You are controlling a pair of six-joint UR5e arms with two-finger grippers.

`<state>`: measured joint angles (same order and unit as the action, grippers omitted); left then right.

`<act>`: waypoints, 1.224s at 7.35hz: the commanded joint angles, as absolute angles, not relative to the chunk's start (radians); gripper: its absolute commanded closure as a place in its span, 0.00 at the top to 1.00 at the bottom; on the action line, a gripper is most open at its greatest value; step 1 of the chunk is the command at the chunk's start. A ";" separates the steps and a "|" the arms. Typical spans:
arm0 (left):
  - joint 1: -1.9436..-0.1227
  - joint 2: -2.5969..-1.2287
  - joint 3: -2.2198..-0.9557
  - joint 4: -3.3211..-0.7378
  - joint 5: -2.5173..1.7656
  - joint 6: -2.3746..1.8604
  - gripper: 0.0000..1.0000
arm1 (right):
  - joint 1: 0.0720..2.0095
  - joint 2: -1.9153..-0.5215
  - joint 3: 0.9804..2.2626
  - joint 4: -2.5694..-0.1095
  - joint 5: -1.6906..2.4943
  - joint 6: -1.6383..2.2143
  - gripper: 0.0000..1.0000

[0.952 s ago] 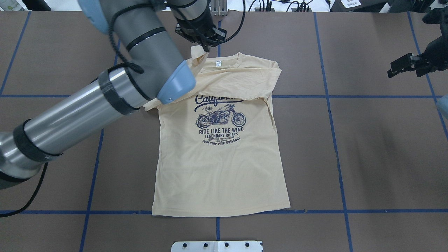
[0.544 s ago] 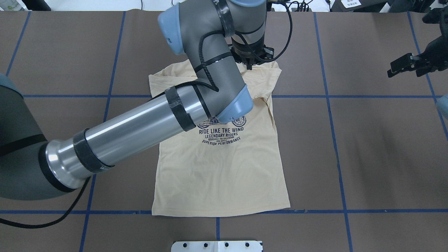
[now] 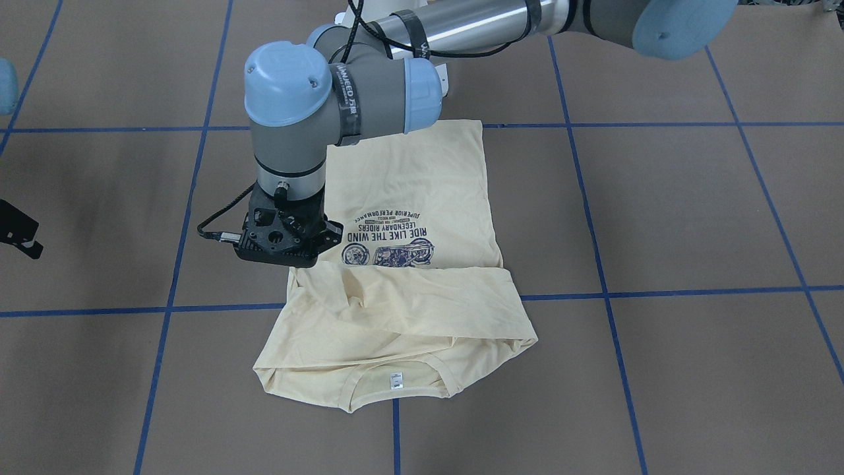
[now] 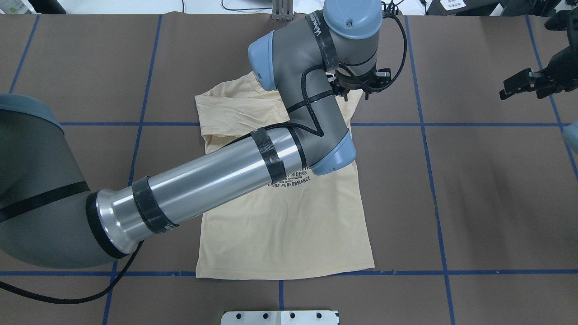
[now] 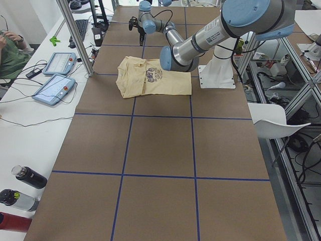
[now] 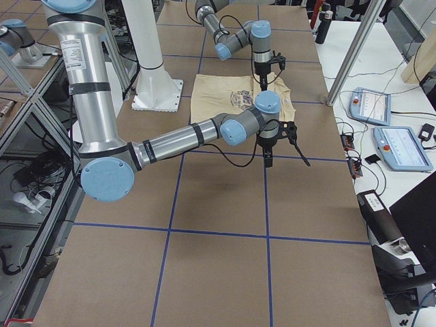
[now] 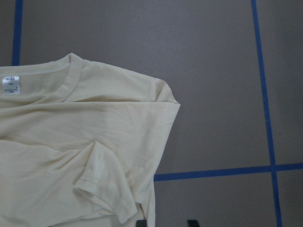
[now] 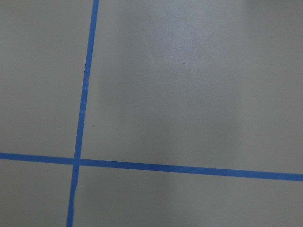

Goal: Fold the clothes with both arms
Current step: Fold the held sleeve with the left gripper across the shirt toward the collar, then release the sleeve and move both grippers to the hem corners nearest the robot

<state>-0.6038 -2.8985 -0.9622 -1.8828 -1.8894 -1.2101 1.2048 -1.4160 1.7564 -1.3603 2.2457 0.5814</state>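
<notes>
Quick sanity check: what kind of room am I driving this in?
Likely a robotics lab workcell: paper-covered table marked with a blue tape grid, teach pendants on the side bench, aluminium frame posts.

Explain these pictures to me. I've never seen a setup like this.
These are two robot arms at a table, each ending in a two-finger gripper. One picture looks down from behind the robot, one faces it, two look along the table from its ends, and one camera rides on each wrist. A cream T-shirt lies flat, print up, sleeves folded across the chest. The left arm reaches over it; the left gripper hangs open above one shoulder, holding nothing. The right gripper hangs off to the side, empty too.
</notes>
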 commanded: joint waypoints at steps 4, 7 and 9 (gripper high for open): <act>-0.604 -2.437 -1.589 -1.703 -1.891 -0.970 1.00 | 1.085 -1.457 1.974 -1.358 2.209 0.926 1.00; -0.597 -2.110 -1.909 -1.703 -1.888 -0.859 1.00 | 0.794 -1.502 2.109 -1.359 1.993 1.248 1.00; -0.543 -1.952 -2.020 -1.710 -1.882 -0.902 1.00 | 0.561 -1.505 2.166 -1.361 1.771 1.456 1.00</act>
<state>-0.5748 -2.0486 -1.9451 -1.7066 -1.8863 -0.8782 0.7063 -1.5022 2.1276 -1.3595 1.9110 1.3249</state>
